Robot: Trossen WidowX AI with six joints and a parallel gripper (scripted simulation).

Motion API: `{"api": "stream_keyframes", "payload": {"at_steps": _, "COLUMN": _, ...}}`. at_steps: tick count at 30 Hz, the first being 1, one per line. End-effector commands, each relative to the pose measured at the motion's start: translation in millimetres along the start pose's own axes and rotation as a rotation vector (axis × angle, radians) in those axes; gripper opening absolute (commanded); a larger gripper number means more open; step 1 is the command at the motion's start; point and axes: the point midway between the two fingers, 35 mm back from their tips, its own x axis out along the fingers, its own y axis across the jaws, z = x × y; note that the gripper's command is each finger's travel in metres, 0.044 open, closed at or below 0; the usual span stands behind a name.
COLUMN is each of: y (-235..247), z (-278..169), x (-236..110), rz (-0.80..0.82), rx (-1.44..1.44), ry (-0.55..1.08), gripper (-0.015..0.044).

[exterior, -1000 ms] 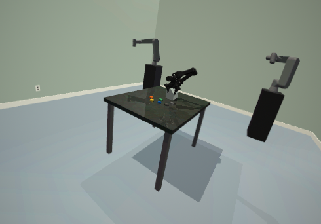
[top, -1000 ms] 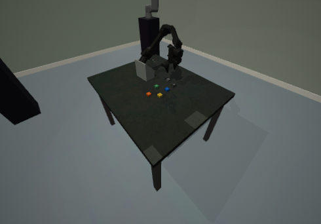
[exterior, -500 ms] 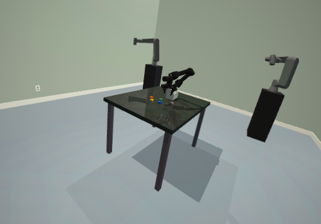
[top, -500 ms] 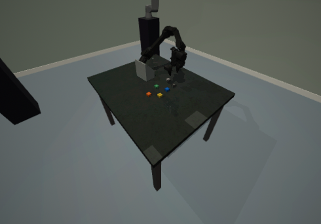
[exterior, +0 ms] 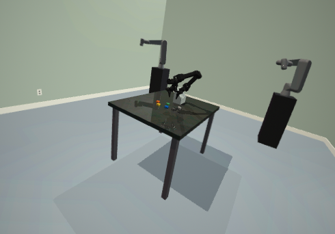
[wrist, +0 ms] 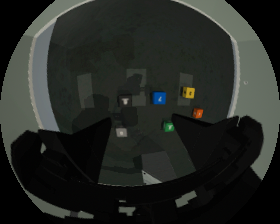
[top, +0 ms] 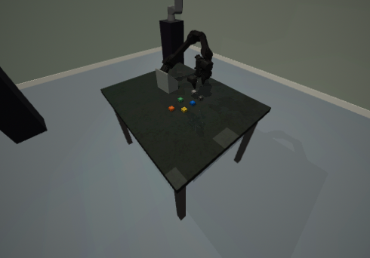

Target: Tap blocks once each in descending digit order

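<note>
1. While the black arm bends down from its base at the back of the dark table, its gripper hangs just above the white block, fingers spread wide with nothing between them.
2. Six small blocks lie in a loose cluster on the back half of the table: the white block and a grey block nearest the arm, then a blue block and a green block, and farthest forward a yellow block and an orange block.
3. Each block looks about cubic with no clear long axis; their sides run roughly in line with the table edges.
4. From the wrist view, the white block and grey block sit between the two dark fingers, with the blue, yellow, orange and green blocks off to the right; the printed digits are too blurred to read.
5. All blocks stand apart from one another, the white and grey pair being close neighbours.
6. A pale box-shaped mount stands just left of the gripper at the arm's foot.
7. Broad bare tabletop lies between the cluster and the near and side edges, all well apart from the blocks.
</note>
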Motion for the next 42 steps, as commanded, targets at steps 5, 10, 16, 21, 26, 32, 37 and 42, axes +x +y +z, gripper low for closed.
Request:
{"api": "stream_keyframes", "payload": {"at_steps": 5, "y": -60, "z": 0, "x": 2, "rz": -0.004, "rx": 0.024, "ry": 0.008, "gripper": 0.04}}
{"api": "stream_keyframes", "payload": {"at_steps": 10, "y": -60, "z": 0, "x": 2, "rz": -0.004, "rx": 0.024, "ry": 0.008, "gripper": 0.04}}
{"api": "stream_keyframes", "payload": {"at_steps": 16, "y": -60, "z": 0, "x": 2, "rz": -0.004, "rx": 0.024, "ry": 0.008, "gripper": 0.04}}
{"api": "stream_keyframes", "payload": {"at_steps": 21, "y": -60, "z": 0, "x": 2, "rz": -0.004, "rx": 0.024, "ry": 0.008, "gripper": 0.04}}
{"api": "stream_keyframes", "payload": {"at_steps": 26, "y": -69, "z": 4, "x": 1, "rz": -0.006, "rx": 0.024, "ry": 0.008, "gripper": 0.04}}
{"api": "stream_keyframes", "payload": {"at_steps": 32, "y": -152, "z": 23, "x": 0, "rz": -0.009, "rx": 0.023, "ry": 0.006, "gripper": 0.04}}
{"api": "stream_keyframes", "payload": {"at_steps": 37, "y": -162, "z": 24, "x": 1, "rz": -0.009, "rx": 0.023, "ry": 0.006, "gripper": 0.04}}
{"api": "stream_keyframes", "payload": {"at_steps": 42, "y": -162, "z": 24, "x": 1, "rz": -0.009, "rx": 0.023, "ry": 0.006, "gripper": 0.04}}
